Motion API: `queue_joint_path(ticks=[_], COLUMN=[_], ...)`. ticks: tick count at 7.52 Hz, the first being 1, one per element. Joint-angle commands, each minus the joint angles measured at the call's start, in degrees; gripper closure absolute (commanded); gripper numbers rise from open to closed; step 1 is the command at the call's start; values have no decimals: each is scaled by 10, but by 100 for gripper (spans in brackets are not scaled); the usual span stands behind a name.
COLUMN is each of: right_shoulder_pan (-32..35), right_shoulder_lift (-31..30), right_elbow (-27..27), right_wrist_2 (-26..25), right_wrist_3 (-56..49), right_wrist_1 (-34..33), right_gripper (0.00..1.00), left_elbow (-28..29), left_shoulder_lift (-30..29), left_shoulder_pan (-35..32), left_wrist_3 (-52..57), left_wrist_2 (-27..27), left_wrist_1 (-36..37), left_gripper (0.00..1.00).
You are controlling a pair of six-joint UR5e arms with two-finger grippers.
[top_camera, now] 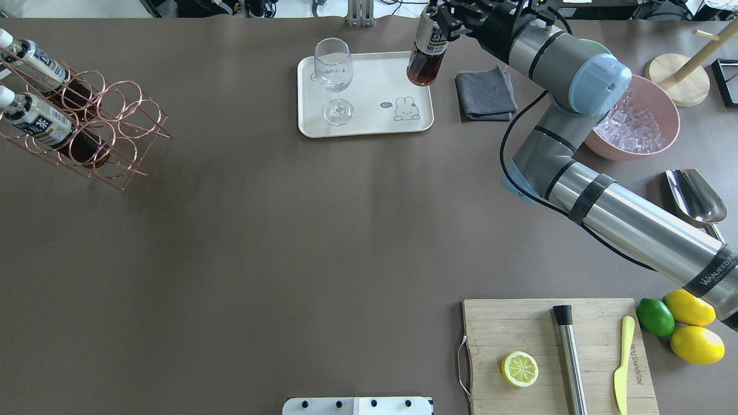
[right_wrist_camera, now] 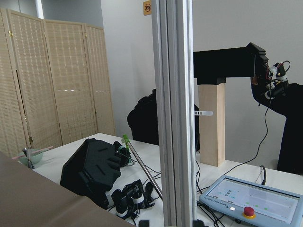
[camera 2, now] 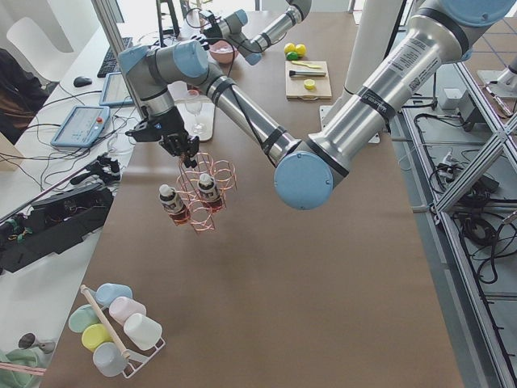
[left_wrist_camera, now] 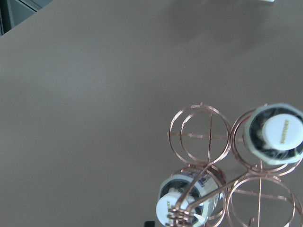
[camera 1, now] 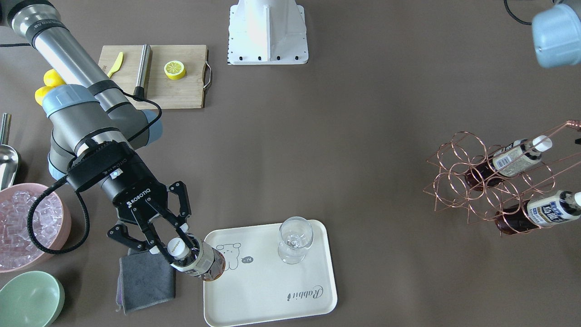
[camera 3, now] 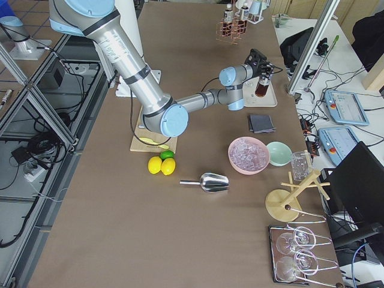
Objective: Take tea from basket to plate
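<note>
The right gripper (camera 1: 176,249) squeezes one tea (camera 1: 199,262) over the plate (camera 1: 272,295). Two bottles (camera 1: 515,158) sit in the basket (camera 1: 458,181). I can't tell if the left gripper (camera 2: 184,152) is open.

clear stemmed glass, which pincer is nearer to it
Right. The right pincer grips a brown tea bottle at the cream tray's edge near the glass; the left pincer hangs far off over the copper wire basket.

The tea (camera 1: 202,262), dark reddish-brown with a white cap and navy-white label, is cap-up over the plate's edge, right by the bunny drawing. The right gripper (camera 1: 178,249) has it pinched at the neck. Its bottom doesn't touch. The plate (camera 1: 272,277) is a cream rounded tray, lying flat. The basket (camera 1: 472,181), all copper wire rings, hangs from the left gripper, well apart from the plate.
</note>
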Motion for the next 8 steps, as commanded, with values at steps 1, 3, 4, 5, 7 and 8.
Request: queue_joint_path(ticks=[1,3,4,5,7,8], right_shoulder_pan=[-27,-53,-61,-67,-75,-77], right_shoulder_lift=[0,0,2,6,14,14], right_elbow=[-27,-29,-36,-40,-52,-56], right_wrist_2=[-44,-74,-83,-92,-105,-109], right_wrist_3=[11,11,11,10,9,8], right_wrist_1=[29,29,29,28,26,25], right_gripper=[100,100,100,100,100,100], left_elbow=[96,100,113,136,159,174], left_shoulder_lift=[7,8,7,7,7,3], left_shoulder_pan=[-45,-61,-66,-72,-72,-68], left_wrist_3=[13,9,-27,-108,-174,-192], left_wrist_2=[1,5,15,16,15,16], left_wrist_1=[-87,-100,-118,-168,-210,-229], left_gripper=[100,100,100,100,100,100])
